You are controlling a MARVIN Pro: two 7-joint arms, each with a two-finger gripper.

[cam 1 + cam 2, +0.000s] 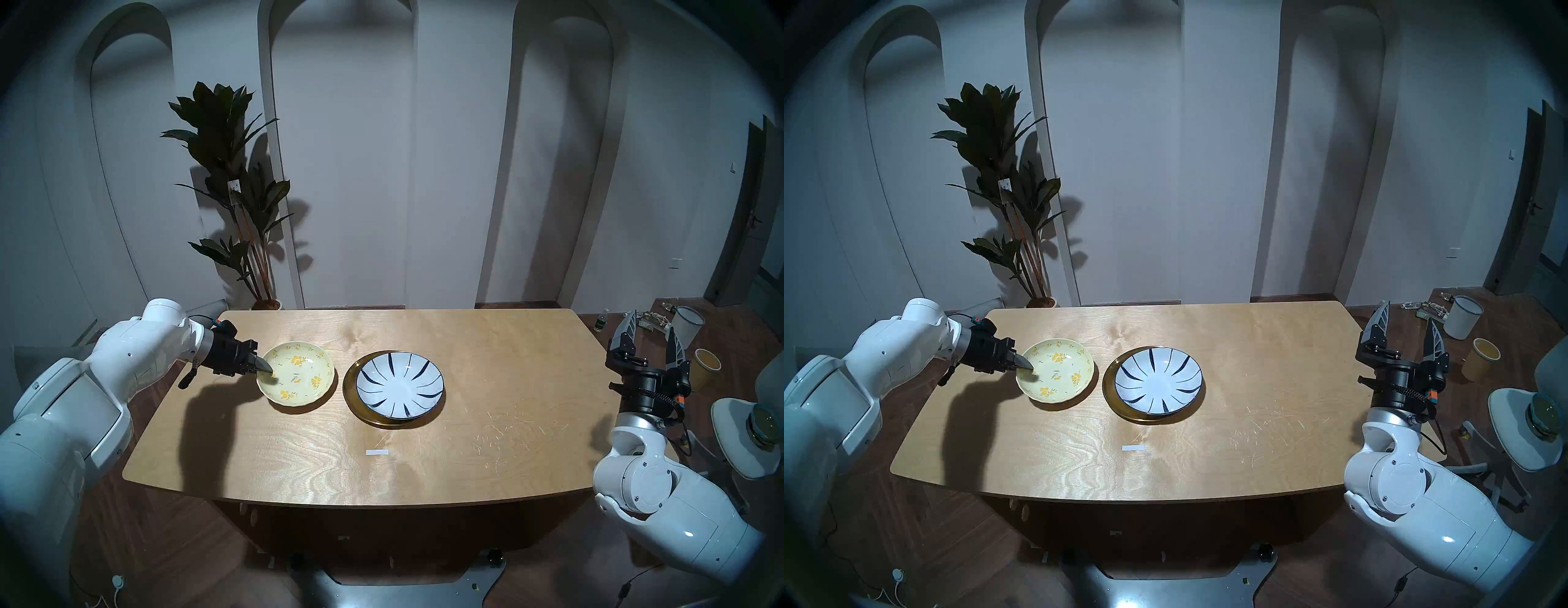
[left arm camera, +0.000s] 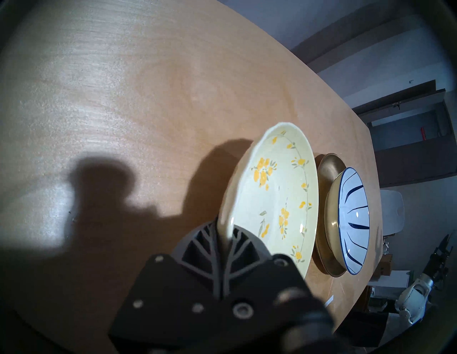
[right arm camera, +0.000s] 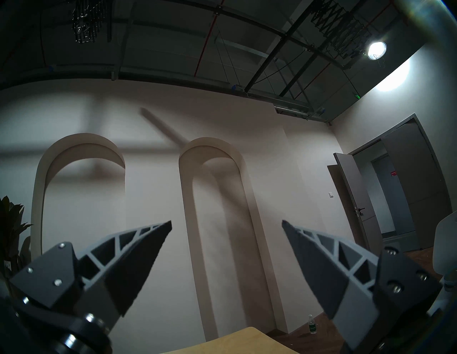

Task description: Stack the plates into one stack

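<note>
Head stereo left shows the task partly done: the white plate with dark-blue strokes is already seated inside the gold metal plate, and the pair lies near the middle of the wooden bench, somewhat toward its far edge. The pale-yellow floral plate is seen just beside them, toward the bench's left edge, not yet stacked. From these views, one placement is judged to remain: the floral plate is to be carried over and set onto the white-and-blue one.

The left gripper is closed on the floral plate's left rim. In the left wrist view, the rim is pinched between the two dark ribbed fingers, one on the outer wall and one on the inner face, with almost no gap left. The plate appears tilted, its gripped side raised, though whether its far side touches the bench cannot be told.

The right gripper is held off the bench's right edge, pointing upward. Its fingers are spread wide, and nothing is held or touched by them.
</note>
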